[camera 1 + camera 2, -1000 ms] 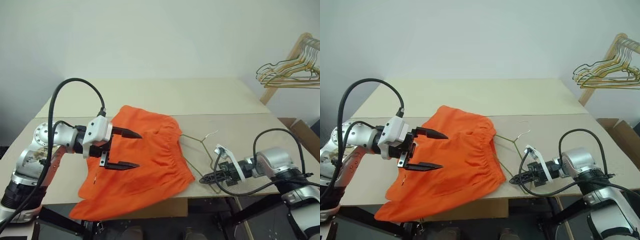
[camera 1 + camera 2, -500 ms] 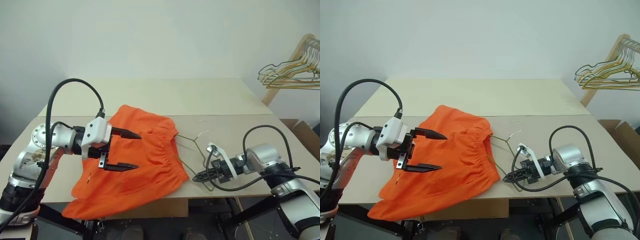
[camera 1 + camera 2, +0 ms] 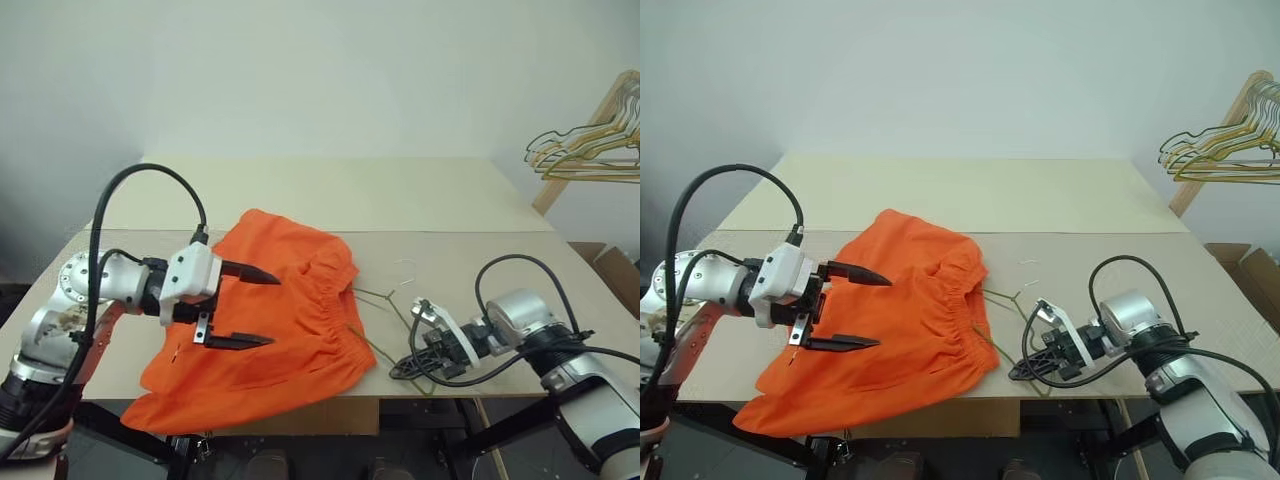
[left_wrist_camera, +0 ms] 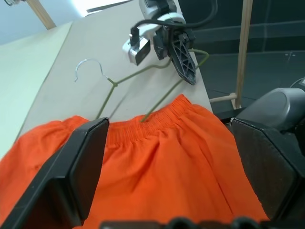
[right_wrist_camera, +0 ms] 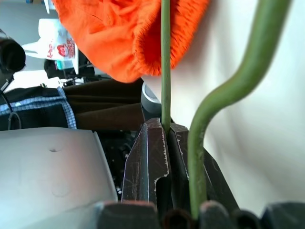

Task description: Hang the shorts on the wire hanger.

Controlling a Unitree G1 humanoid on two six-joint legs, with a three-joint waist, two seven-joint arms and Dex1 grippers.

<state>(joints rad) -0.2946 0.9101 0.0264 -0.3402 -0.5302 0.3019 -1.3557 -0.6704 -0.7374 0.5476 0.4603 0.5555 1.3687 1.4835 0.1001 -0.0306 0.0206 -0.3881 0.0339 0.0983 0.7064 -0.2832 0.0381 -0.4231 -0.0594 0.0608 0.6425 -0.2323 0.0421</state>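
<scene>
A: Where do the shorts (image 3: 262, 320) lie, and why spread like that?

B: Flat on the counter (image 3: 330, 195) near its front edge, waistband toward the robot's right. One end of the wire hanger (image 3: 385, 300) is already tucked under that elastic edge, so I judge the cloth is left spread to let the wire slide in further.

A: And the hanger itself?

B: It rests on the counter just beside the shorts, hook (image 4: 88, 67) pointing toward the far side. The right hand (image 3: 1025, 368) is clamped shut on the lower wire near the front edge; the right wrist view shows the thin wire (image 5: 165, 62) pinched between its closed jaws. Held at that outer corner, the frame can probably be steered into the waistband.

A: The other hand?

B: The left hand (image 3: 247, 305) hovers over the orange cloth, jaws spread wide and gripping nothing, pointing toward the waistband, apparently ready to lift or steady the fabric
</scene>
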